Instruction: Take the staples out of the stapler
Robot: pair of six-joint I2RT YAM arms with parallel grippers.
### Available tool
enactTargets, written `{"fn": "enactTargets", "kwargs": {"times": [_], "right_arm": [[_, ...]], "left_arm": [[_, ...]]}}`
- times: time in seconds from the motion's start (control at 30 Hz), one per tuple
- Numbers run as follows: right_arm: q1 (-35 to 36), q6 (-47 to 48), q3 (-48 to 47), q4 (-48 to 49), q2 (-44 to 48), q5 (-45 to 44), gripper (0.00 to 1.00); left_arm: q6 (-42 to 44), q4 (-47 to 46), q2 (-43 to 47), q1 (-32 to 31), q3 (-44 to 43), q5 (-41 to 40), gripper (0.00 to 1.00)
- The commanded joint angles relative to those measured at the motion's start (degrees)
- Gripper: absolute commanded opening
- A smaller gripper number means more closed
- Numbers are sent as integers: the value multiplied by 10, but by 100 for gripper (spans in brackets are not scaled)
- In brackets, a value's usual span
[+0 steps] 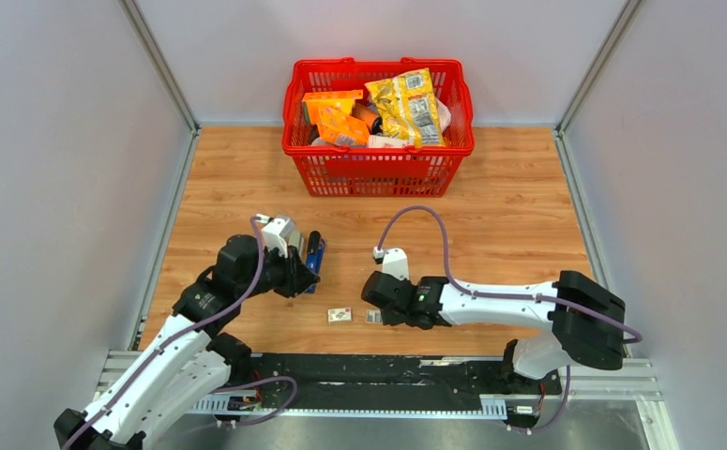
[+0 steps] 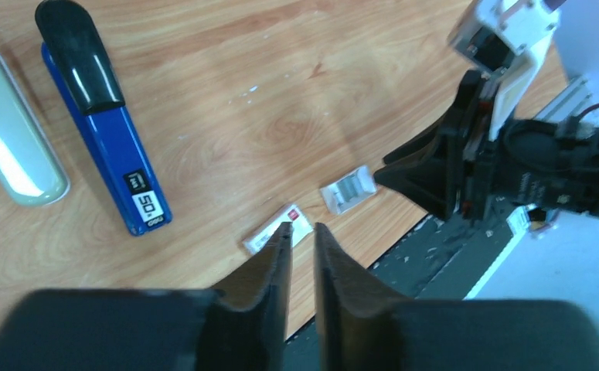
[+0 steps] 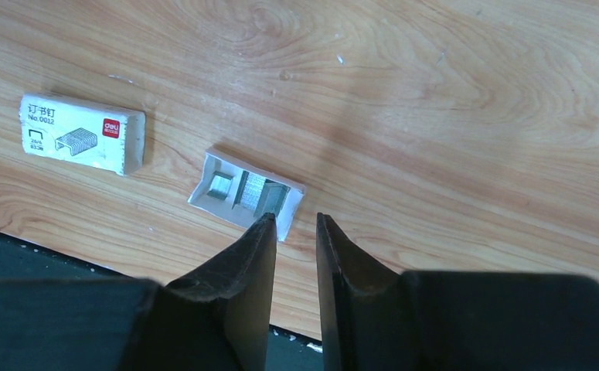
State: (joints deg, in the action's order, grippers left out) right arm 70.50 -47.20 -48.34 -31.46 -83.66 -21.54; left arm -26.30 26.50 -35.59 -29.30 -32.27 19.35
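The blue stapler (image 1: 314, 252) with a black top end lies closed on the wooden table, and it also shows in the left wrist view (image 2: 103, 131). My left gripper (image 1: 301, 281) (image 2: 301, 228) hovers just beside it, jaws nearly shut and empty. A small open white tray (image 3: 246, 193) (image 2: 348, 188) (image 1: 371, 317) holds grey staples (image 3: 261, 189). My right gripper (image 1: 371, 298) (image 3: 294, 220) hangs right over the tray's near edge, jaws nearly shut with a narrow gap and empty. No loose staples show by the stapler.
A white staple-box sleeve (image 3: 79, 133) (image 1: 340, 315) lies left of the tray. A pale grey oblong object (image 2: 10, 147) lies beside the stapler. A red basket (image 1: 378, 173) of snack packs stands at the back. The black base rail (image 1: 378, 375) runs along the near edge.
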Motion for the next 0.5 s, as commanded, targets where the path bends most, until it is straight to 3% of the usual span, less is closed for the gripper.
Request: {"fn": "enactTargets", "kwargs": {"times": [0.0, 0.03, 0.07, 0.47], "right_arm": [[2, -18, 15, -4, 34, -25, 29], [2, -20, 18, -4, 42, -27, 29], [1, -21, 22, -4, 48, -28, 29], [-4, -35, 26, 3, 56, -18, 30]], "left_arm": [[-30, 28, -2, -37, -3, -73, 14], [-40, 29, 1, -43, 3, -80, 2], [-45, 32, 3, -54, 9, -93, 0], [-127, 40, -17, -165, 68, -211, 0]]}}
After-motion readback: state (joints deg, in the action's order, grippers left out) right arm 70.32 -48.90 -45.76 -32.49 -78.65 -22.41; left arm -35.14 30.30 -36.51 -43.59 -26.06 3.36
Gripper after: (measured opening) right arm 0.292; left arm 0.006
